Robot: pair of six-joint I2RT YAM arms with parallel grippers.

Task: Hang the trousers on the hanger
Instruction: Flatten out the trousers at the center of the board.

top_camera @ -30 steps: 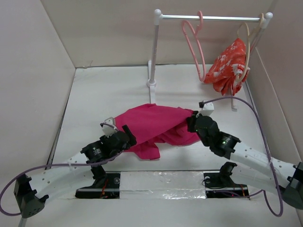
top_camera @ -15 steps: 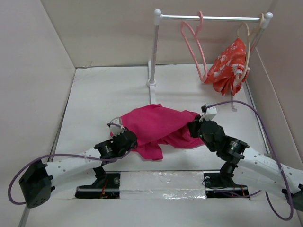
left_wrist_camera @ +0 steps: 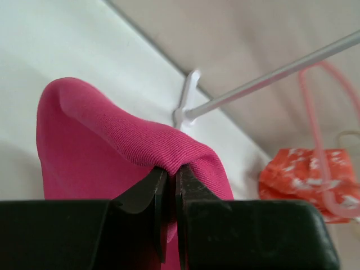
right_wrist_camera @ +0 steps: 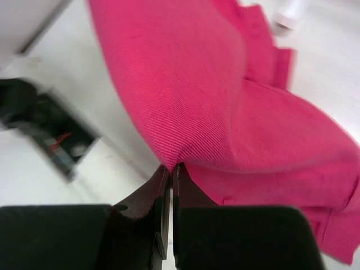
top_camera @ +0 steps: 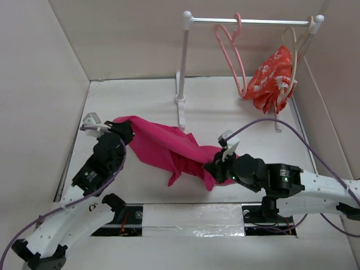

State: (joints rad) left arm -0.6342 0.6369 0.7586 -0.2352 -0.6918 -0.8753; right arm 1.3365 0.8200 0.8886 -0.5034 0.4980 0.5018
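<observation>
The trousers [top_camera: 169,149] are stretched as one magenta band over the white bench [top_camera: 140,101], slung between the two arms. Their upper left end is pinched in the left fingers [top_camera: 125,131] and their lower right end in the right fingers [top_camera: 211,167]. A loose flap sags from the middle toward the bench, and whether it touches the surface cannot be told. The waist and the two legs cannot be told apart in the bunched cloth.

In the left wrist view the left fingers [left_wrist_camera: 162,185] are clamped together on a raised ridge of cloth, and the fabric hides the tips. In the right wrist view the right fingers [right_wrist_camera: 159,188] are likewise closed on a fold. That picture is smeared, and the cloth runs off its right edge.

One clothes rail [top_camera: 247,21] stands at the back right and carries two hangers. The hanger [top_camera: 230,53], salmon pink, hangs bare by its hook, well apart from the trousers. Just beside it a pale beige hanger [top_camera: 295,48] carries one red-orange floral garment [top_camera: 273,76], which covers most of that hanger's frame and part of the rail's right post. From the left wrist both hangers are blurred and cut off at the right edge.

One purple cable [top_camera: 270,119] loops from each arm, two in all, and the left one runs out of the picture.
</observation>
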